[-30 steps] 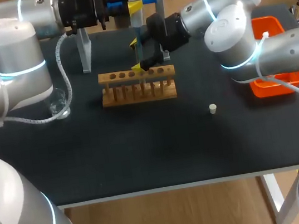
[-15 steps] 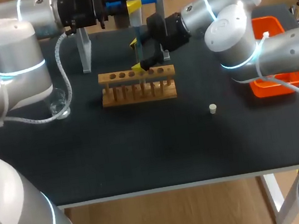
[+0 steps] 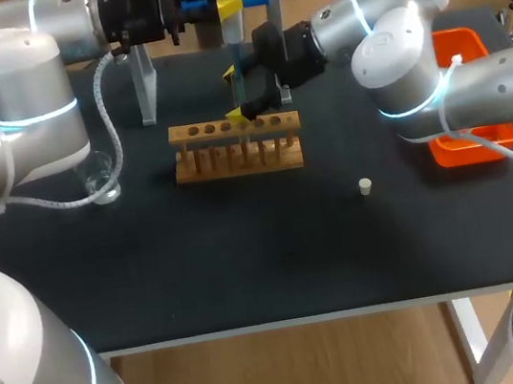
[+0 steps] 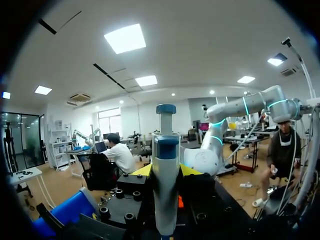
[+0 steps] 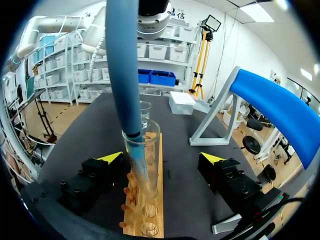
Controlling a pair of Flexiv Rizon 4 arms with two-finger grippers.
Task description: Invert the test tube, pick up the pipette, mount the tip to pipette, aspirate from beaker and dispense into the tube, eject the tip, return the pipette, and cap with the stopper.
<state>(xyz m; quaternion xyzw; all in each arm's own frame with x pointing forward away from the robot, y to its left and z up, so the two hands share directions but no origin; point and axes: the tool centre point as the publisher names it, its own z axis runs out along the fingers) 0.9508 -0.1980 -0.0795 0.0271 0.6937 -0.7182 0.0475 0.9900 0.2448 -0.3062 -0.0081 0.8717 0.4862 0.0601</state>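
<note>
My left gripper [image 3: 225, 7] is shut on the white and blue pipette [image 3: 233, 29], held upright over the rack's back edge. In the left wrist view the pipette [image 4: 165, 185] stands between the two yellow tips of the left gripper [image 4: 166, 172]. Its long blue tip [image 5: 122, 75] reaches down into the mouth of the glass test tube [image 5: 142, 160], which stands upright in the wooden rack [image 5: 150, 215]. My right gripper [image 5: 162, 160] is open, one finger on each side of the tube, touching nothing. The tube [image 3: 238, 87] and the right gripper [image 3: 238, 96] sit above the rack [image 3: 236, 147].
A glass beaker [image 3: 100, 180] stands left of the rack. A small white stopper [image 3: 365, 186] lies to the right in front of it. The grey and blue pipette stand [image 3: 146, 88] is behind the rack, and an orange tray [image 3: 466, 45] sits at the far right.
</note>
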